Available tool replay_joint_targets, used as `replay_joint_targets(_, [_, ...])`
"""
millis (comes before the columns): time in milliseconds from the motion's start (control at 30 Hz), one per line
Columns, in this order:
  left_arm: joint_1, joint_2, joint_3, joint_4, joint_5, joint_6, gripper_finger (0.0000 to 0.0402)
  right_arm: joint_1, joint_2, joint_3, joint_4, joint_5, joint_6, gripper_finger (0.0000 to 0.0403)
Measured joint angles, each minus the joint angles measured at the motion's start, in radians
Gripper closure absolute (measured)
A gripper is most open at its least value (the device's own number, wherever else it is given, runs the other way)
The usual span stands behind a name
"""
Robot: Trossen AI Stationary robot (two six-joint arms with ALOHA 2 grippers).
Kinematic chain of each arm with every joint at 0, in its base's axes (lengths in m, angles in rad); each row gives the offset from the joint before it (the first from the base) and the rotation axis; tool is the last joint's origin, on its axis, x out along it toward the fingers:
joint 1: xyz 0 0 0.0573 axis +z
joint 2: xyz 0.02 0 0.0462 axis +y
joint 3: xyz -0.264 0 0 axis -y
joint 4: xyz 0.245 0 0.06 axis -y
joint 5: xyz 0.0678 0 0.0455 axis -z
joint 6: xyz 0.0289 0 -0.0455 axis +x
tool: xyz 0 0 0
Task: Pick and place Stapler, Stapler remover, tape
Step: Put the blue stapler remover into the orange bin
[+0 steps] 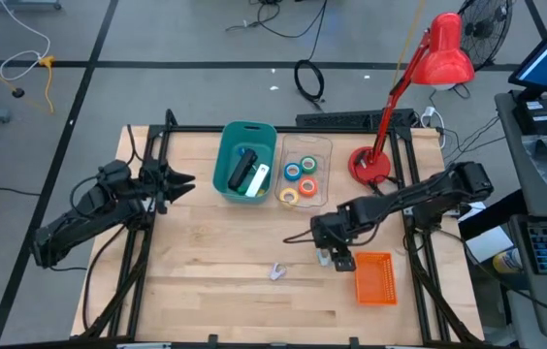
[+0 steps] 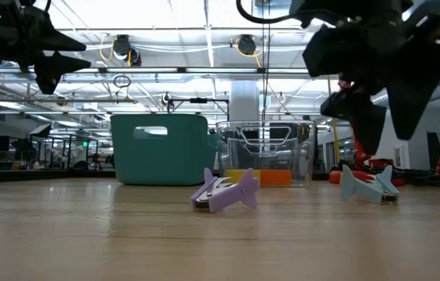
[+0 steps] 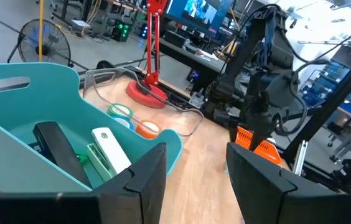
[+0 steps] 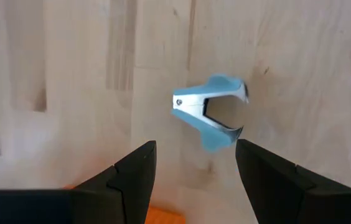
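High view: two staple removers (image 1: 276,272), four tape rolls (image 1: 300,181).

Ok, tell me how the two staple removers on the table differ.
The blue staple remover is light blue; the purple staple remover is lilac. The blue staple remover lies directly below the open right gripper, next to the orange basket; the purple staple remover lies alone nearer the table's middle, with no gripper over it. Both are small claw-type removers with metal jaws, lying on bare wood outside the bins.
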Motion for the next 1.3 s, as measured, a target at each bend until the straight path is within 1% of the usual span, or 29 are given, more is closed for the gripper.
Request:
replay_joint_targets(200, [0.000, 0.000, 0.000, 0.000, 0.001, -0.010, 0.0233, 0.016, 0.000, -0.028, 0.039, 0.101, -0.005, 0.0191])
replay_joint_targets(367, [0.000, 0.001, 0.000, 0.001, 0.000, -0.025, 0.0233, 0.021, 0.023, -0.028, 0.092, 0.101, -0.059, 0.0191])
replay_joint_targets(567, [0.000, 0.001, 0.000, 0.001, 0.000, -0.032, 0.0233, 0.051, 0.081, -0.029, 0.100, 0.098, -0.134, 0.0191])
replay_joint_targets(767, [0.000, 0.001, 0.000, 0.000, 0.000, -0.044, 0.0233, 0.075, 0.118, -0.028, 0.104, 0.105, -0.161, 0.0191])
replay_joint_targets(967, [0.000, 0.001, 0.000, 0.000, -0.001, -0.051, 0.0233, 0.076, 0.140, -0.028, 0.129, 0.108, -0.164, 0.0193])
replay_joint_targets(1100, [0.000, 0.001, 0.000, 0.000, -0.002, -0.053, 0.0233, 0.076, 0.151, -0.028, 0.148, 0.110, -0.159, 0.0213])
replay_joint_targets(1300, [0.000, 0.001, 0.000, 0.000, -0.002, -0.055, 0.0233, 0.075, 0.150, -0.028, 0.148, 0.130, -0.162, 0.0269])
